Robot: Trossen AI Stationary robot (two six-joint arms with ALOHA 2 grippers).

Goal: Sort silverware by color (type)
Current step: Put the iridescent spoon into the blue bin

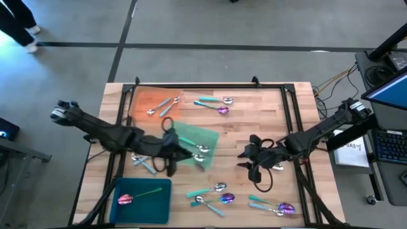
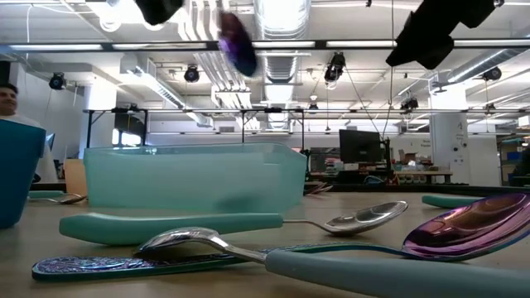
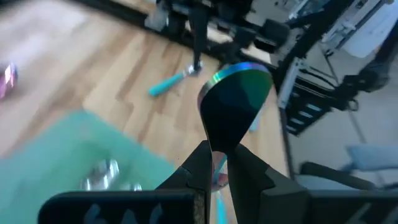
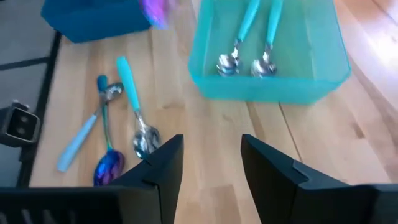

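A: From above, what was hard to read?
B: The left claw (image 1: 170, 154) sat over the near edge of the green mat (image 1: 202, 136), its arm stretched in from the bench's (image 1: 254, 121) left side; whatever it carried was lost against its dark body. The right claw (image 1: 253, 159) hung right of centre, and its fingers' gap could not be made out there.

A: And level with the bench?
B: A purple spoon bowl (image 2: 238, 43) hung blurred high up, its handle cut off above.

A: The left wrist?
B: The fingers (image 3: 247, 167) were pressed on the neck of an iridescent spoon (image 3: 235, 99), bowl pointing away from the wrist, long axis in line with the claw.

A: The right wrist?
B: Its fingers (image 4: 166, 159) stood spread, holding nothing, above bare wood; two teal-handled spoons (image 4: 249, 38) lay side by side in the teal tray (image 4: 270, 84).
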